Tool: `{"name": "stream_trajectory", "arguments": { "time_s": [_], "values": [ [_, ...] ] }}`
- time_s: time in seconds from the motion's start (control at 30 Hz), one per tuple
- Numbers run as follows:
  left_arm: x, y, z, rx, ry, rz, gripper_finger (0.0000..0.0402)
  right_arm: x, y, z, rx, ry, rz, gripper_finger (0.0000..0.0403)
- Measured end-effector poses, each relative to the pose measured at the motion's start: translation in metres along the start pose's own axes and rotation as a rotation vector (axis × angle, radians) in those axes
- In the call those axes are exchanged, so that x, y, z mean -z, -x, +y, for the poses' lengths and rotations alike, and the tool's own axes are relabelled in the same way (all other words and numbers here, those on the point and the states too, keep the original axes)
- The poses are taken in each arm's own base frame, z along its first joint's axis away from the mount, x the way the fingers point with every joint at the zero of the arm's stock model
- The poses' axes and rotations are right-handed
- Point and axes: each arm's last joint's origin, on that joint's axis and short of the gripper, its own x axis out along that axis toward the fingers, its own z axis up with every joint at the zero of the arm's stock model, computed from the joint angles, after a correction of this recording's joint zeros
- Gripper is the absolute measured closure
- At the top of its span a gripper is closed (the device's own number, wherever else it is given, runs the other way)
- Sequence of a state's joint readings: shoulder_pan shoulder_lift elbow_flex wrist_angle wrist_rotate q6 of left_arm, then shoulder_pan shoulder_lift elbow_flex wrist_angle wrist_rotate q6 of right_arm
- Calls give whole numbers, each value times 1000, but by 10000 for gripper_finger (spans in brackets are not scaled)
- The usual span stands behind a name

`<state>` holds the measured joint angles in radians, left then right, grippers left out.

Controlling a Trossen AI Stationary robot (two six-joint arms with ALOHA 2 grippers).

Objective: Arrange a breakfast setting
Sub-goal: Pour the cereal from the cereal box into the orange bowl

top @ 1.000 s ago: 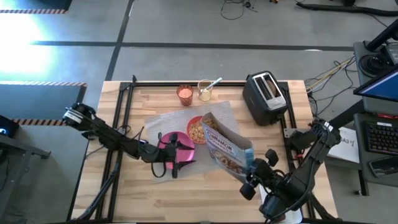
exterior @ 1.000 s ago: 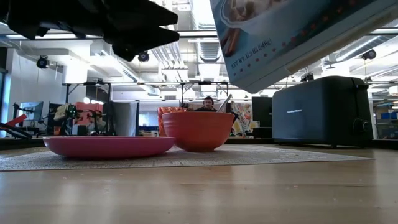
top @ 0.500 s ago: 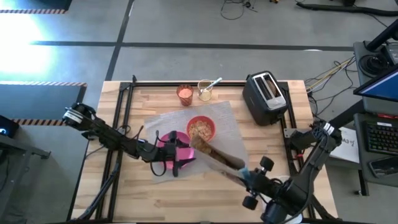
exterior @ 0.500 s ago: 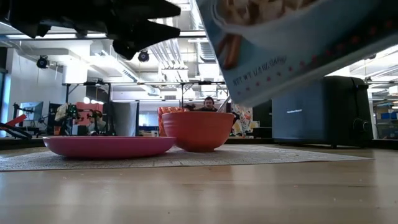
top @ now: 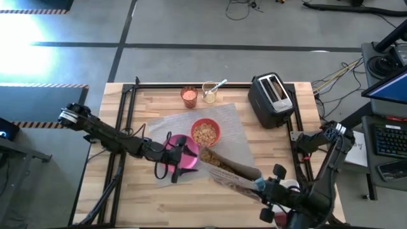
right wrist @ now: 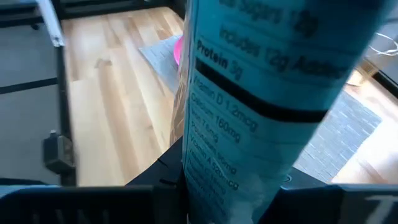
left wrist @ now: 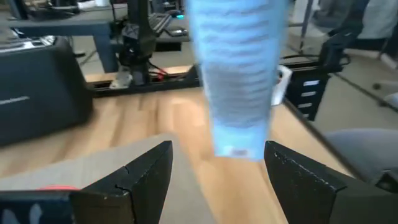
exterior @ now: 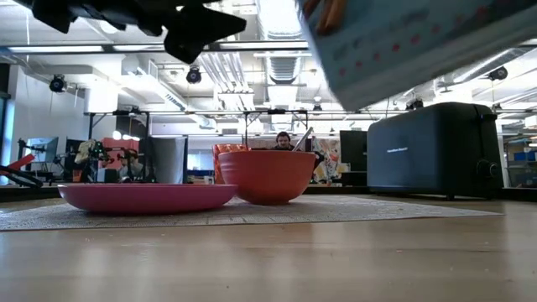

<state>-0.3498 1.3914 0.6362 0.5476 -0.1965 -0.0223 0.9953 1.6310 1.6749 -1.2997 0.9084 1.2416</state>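
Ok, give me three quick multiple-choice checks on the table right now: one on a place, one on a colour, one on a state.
1. Where does the bowl stand?
A. on the grey mat, beside the pink plate
B. on top of the toaster
C. on bare wood near the table's front edge

2. What colour is the toaster?
A. white
B. black
C. red

3. What is the right gripper doing?
A. hanging open and empty
B. resting inside the bowl
C. shut on the cereal box

Answers: 1 A, the high view shows the bowl on the mat next to the plate. 2 B, both the high and low views show a black toaster. 3 C, the right wrist view shows the box clamped in that gripper. The left gripper hovers open over the plate.
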Motion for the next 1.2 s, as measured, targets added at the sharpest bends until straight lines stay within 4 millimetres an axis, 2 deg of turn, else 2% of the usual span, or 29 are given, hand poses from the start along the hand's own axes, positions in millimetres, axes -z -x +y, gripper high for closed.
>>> {"name": "stream_trajectory", "arguments": {
  "time_s": [0.2,0.3,0.4,0.7,1.2],
  "values": [
    [-6,-3,-1,-5,-117,-124,163,3,16,-2,-54,-1,-7,312],
    [-8,-7,-4,61,-141,-197,163,3,20,-3,-63,4,-14,312],
    [-12,-14,-7,94,-151,-258,163,2,20,-3,-65,13,-18,312],
    [-11,-42,-12,97,-105,-298,164,-1,21,3,-110,40,-38,312],
    [-18,-37,-8,260,-118,-346,164,-3,17,1,-83,66,-48,312]
  ]
}}
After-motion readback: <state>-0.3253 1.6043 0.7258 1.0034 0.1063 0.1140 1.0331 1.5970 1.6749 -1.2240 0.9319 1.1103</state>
